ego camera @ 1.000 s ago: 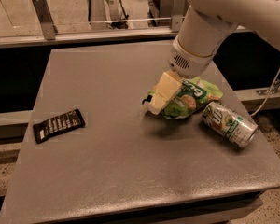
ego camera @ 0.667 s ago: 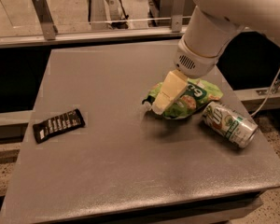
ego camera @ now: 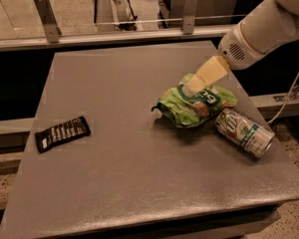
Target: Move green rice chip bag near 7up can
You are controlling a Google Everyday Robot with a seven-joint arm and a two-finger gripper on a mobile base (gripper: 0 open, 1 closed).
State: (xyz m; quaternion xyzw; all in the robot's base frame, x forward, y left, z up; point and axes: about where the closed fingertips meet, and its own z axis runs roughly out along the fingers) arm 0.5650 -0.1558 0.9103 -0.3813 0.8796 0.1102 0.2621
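The green rice chip bag [ego camera: 192,108] lies crumpled on the grey table [ego camera: 119,183], right of the middle. The 7up can [ego camera: 245,133] lies on its side just to the bag's lower right, almost touching it. My gripper [ego camera: 195,86] hangs from the white arm that comes in from the upper right. Its cream-coloured tip is at the bag's upper edge, over the back of the bag. I cannot tell whether it touches the bag.
A flat black wrapper [ego camera: 63,133] lies near the table's left edge. A metal rail with two posts [ego camera: 46,16] runs behind the table. A cable [ego camera: 294,83] hangs at the right, beyond the table's right edge.
The arm has swung to the right and drawn back, so the gripper now sits at the bag's upper edge instead of over its left side. The bag is less hidden by the gripper.
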